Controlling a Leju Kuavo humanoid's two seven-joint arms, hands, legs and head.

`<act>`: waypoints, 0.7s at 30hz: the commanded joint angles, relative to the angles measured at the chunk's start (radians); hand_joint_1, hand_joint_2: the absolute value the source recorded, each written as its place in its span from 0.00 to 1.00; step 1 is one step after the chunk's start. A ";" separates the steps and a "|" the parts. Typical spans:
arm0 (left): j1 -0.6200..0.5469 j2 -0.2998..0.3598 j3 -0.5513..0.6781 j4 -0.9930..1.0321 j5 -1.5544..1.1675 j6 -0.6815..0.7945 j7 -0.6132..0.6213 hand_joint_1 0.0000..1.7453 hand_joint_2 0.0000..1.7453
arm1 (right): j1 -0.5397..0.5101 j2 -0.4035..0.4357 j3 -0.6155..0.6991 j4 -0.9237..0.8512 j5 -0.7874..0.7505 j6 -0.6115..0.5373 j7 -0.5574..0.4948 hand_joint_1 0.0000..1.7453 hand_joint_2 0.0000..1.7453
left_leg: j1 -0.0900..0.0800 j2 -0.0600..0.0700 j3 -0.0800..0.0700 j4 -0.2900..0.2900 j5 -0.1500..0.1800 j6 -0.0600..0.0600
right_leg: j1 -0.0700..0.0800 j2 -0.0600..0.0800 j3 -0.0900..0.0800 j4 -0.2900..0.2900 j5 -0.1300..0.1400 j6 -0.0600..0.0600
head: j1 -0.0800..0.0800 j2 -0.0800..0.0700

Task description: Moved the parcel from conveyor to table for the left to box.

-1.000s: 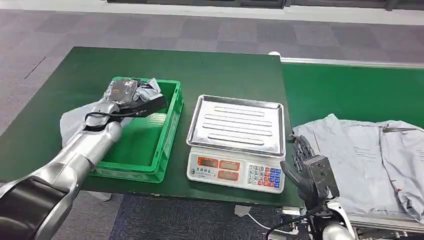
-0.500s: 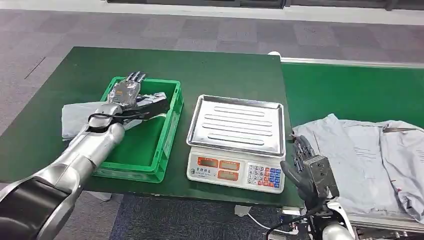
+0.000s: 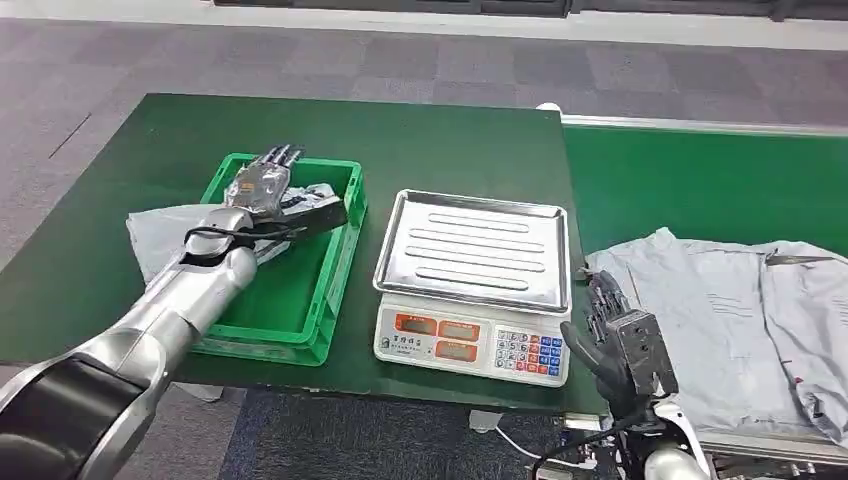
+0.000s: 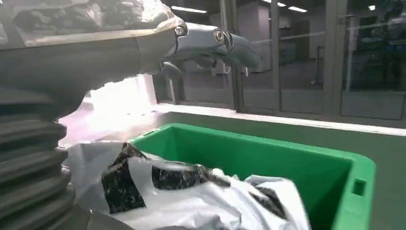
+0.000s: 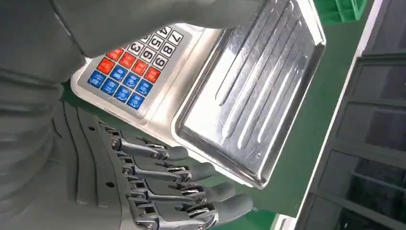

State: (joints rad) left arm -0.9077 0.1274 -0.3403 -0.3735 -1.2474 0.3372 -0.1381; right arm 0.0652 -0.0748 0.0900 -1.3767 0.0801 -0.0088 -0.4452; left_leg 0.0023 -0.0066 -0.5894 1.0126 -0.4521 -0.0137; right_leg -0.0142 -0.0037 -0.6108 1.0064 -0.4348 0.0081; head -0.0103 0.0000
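crumpled grey plastic parcel [image 3: 165,225] now draped over the green crate's [image 3: 335,262] left rim; left hand [image 3: 262,183], fingers spread, empty; right hand [image 3: 612,335] unmoved, fingers loosely apart.

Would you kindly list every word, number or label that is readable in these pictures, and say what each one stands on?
"7", "4", "8", "3", "6", "9": white keys of the scale's keypad, in the right wrist view.
Red and blue keys: marks too blurred to read.
Scale's orange display panels: too small to read.
Grey parcels on the conveyor: faint print, unreadable.
Parcel in the green crate: dark pattern, no legible text.
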 commanded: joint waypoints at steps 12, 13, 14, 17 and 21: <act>-0.113 -0.046 0.052 0.013 -0.047 0.000 -0.041 0.00 1.00 | -0.010 0.011 -0.057 0.036 -0.014 -0.011 -0.002 0.00 1.00 | 0.002 -0.002 -0.001 0.001 0.000 0.000 | 0.002 -0.002 0.000 -0.001 0.000 0.000 | 0.000 0.000; -0.117 -0.048 0.052 0.009 -0.047 0.001 -0.044 0.00 1.00 | -0.011 0.011 -0.056 0.039 -0.015 -0.011 -0.002 0.00 1.00 | 0.001 -0.002 -0.001 0.001 0.000 0.000 | 0.001 -0.002 0.000 0.000 0.000 0.000 | 0.000 0.000; -0.121 -0.050 0.053 -0.002 -0.047 0.004 -0.051 0.00 1.00 | -0.015 0.011 -0.054 0.045 -0.017 -0.012 -0.004 0.00 1.00 | 0.002 -0.002 -0.001 0.001 0.000 0.000 | 0.002 -0.002 0.001 -0.001 0.000 -0.001 | 0.000 0.000; -0.124 -0.054 0.051 -0.029 -0.050 0.015 -0.066 0.00 1.00 | -0.018 0.013 -0.047 0.052 -0.019 -0.012 -0.006 0.00 1.00 | 0.001 -0.001 -0.001 0.001 0.000 0.000 | 0.001 -0.001 0.000 -0.001 0.000 0.000 | 0.000 0.000; -0.124 -0.054 0.051 -0.029 -0.050 0.015 -0.066 0.00 1.00 | -0.018 0.013 -0.047 0.052 -0.019 -0.012 -0.006 0.00 1.00 | 0.001 -0.001 0.000 0.000 0.000 0.000 | 0.001 -0.001 0.000 -0.001 0.000 0.000 | 0.000 0.000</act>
State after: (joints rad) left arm -0.9730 0.1018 -0.3403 -0.4193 -1.2944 0.3510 -0.1988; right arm 0.0711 -0.0752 0.0896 -1.3764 0.0622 -0.0198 -0.4521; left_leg 0.0023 -0.0066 -0.5895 1.0126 -0.4521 -0.0137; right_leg -0.0142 -0.0036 -0.6110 1.0064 -0.4347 0.0081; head -0.0103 0.0000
